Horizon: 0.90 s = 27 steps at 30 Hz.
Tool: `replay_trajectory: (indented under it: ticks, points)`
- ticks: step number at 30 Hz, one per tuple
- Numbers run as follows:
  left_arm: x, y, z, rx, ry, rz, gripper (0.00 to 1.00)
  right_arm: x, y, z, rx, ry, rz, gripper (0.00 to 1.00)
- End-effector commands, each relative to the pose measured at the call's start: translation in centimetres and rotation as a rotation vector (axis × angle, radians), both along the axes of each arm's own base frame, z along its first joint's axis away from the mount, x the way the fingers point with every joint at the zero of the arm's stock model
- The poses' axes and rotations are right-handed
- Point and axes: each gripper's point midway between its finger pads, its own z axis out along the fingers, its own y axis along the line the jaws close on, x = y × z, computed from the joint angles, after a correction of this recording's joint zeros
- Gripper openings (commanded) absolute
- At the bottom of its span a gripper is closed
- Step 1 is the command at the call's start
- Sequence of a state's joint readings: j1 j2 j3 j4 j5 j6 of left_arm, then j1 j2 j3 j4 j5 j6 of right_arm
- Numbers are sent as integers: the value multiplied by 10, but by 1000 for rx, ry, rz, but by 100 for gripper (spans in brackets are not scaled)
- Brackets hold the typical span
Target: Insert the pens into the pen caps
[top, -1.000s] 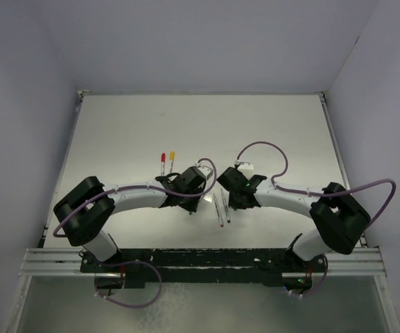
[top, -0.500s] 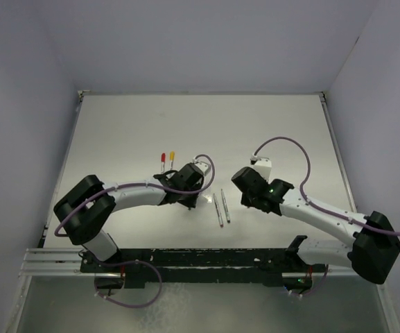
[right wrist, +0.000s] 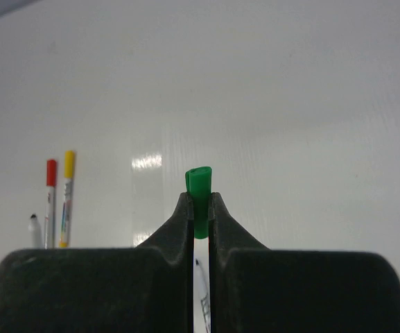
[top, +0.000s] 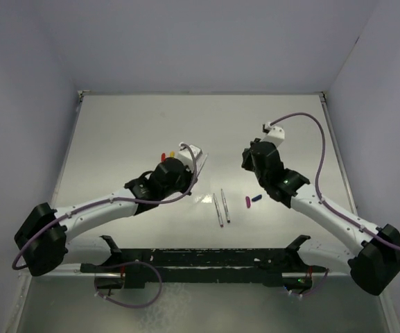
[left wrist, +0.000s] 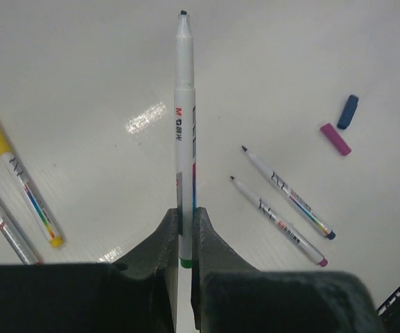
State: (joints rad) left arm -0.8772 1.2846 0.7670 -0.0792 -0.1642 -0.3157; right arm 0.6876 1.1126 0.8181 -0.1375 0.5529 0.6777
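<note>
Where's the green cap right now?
The green cap is pinched in the right end effector, centre of the right wrist view, raised off the table; the purple cap and blue cap lie loose right of centre.

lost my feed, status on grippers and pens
Left gripper shut on uncapped pen. Right gripper shut on green cap. Purple cap, blue cap lie loose; nothing blocking.

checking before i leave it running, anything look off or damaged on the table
Nothing stands out. The left gripper holds a pen, the right gripper a green cap; two uncapped pens lie flat near the loose purple cap and blue cap.
</note>
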Motion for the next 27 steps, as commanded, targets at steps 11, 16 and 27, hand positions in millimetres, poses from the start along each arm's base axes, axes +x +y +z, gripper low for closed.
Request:
replay_trajectory:
  ticks: [11,16,27]
  points:
    - [-9,-11,132,-518,-543,-135,0,36,33,147,223,-637,310,0]
    - [-16,-23,138,-585,-490,-178,0,9,52,171,298,-768,478,0]
    - [-23,-48,149,-674,-400,-251,0,-27,64,194,420,-889,624,0]
